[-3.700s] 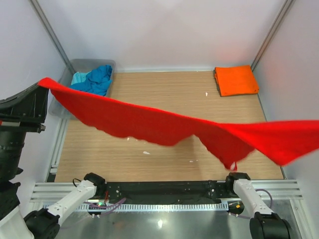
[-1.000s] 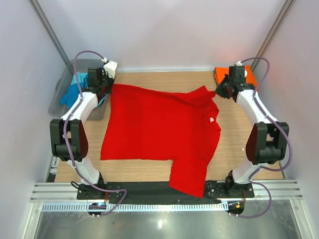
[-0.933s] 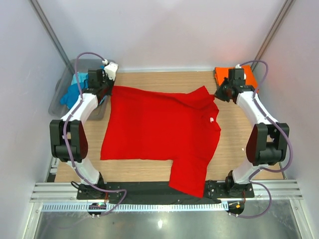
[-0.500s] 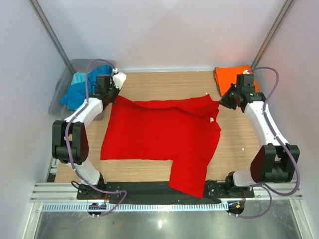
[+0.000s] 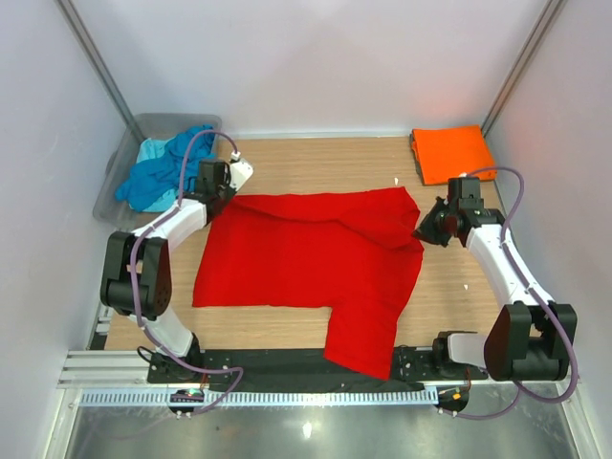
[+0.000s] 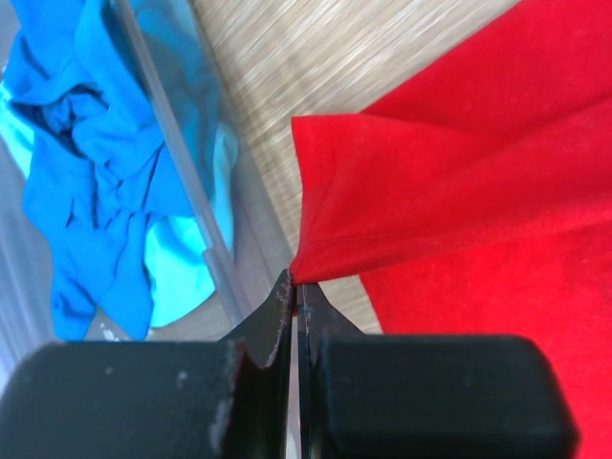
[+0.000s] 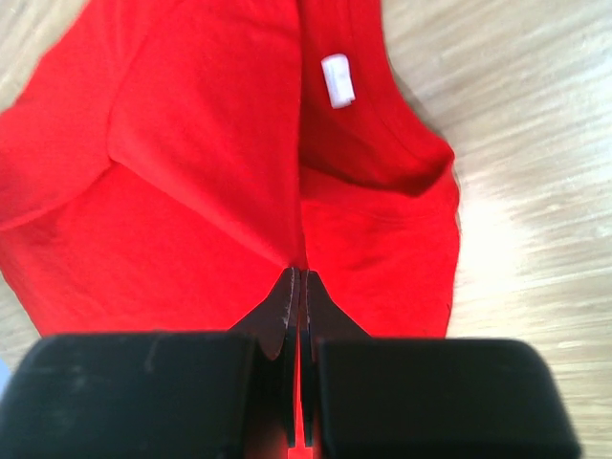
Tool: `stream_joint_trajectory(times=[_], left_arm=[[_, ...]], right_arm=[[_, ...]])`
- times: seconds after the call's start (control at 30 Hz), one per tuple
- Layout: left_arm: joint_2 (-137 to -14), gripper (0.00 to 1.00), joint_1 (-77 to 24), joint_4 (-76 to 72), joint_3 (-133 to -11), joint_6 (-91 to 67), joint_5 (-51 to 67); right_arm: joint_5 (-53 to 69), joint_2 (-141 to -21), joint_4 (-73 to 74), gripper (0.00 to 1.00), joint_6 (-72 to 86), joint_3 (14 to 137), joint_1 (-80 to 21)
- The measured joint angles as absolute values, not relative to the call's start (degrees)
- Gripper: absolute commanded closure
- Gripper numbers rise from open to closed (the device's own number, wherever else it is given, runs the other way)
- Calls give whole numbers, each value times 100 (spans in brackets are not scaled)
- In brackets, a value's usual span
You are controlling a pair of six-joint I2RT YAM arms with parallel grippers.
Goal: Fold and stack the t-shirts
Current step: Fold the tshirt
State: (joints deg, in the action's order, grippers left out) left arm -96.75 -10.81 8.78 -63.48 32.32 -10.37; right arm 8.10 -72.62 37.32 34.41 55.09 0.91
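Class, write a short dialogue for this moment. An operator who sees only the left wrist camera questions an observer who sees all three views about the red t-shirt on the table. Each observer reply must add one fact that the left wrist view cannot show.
Operator: My left gripper is shut on a corner of the red t-shirt. What is the other arm doing?
Observer: The right gripper is shut on a fold of the same shirt, near the collar with its white label.
Operator: Is any shirt already folded?
Observer: Yes, an orange t-shirt lies folded in the far right corner of the table.
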Motion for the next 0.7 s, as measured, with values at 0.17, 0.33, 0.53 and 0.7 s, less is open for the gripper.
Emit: stream_joint_trajectory(times=[0.17,0.33,0.53,0.7], left_arm=[[-9553,100,-1122,832,-6178,3350,-1326],[-9500,100,-1201,768,-6040,3389,-1507],[-9494,100,-1264,738,-5970,3352,-1546],[-9494,100,-1273,742,-5916,3354,-1667]], right_arm=[[840,-7172,3706,99,3446,5177,91],[878,-7172,3706,99,3446,5146,91],[1225,-7172,3741,99,3444,5194,91],[1590,-7024,3771,99,3489,5216,91]])
